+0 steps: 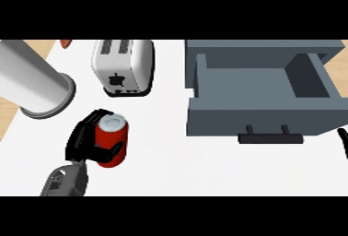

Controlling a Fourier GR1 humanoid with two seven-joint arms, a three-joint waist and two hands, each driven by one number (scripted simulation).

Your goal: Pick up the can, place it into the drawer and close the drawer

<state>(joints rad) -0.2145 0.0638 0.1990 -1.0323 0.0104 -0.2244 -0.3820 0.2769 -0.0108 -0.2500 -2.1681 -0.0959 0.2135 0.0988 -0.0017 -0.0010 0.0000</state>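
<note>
- Head view. The can (112, 139), red with a pale top, stands upright on the white surface (176, 161) toward its left edge, in front of the toaster (122, 67).
- The left hand (87, 140) wraps the can from its left side, fingers and thumb curled round the body; the grasp at mid-height suits a vertical lift, judged as the pick-up step.
- The drawer (262, 87) is pulled open near the surface's right edge, its cavity bare and its handle (270, 137) facing the near edge, so the can can be lowered in from above.
- The can is well apart from the drawer; placing and closing are not yet done.
- The right hand (344, 143) shows only as a dark sliver at the right edge; its fingers cannot be judged.
- A large grey cylinder (34, 83) stands at the far-left corner, beside the toaster.
</note>
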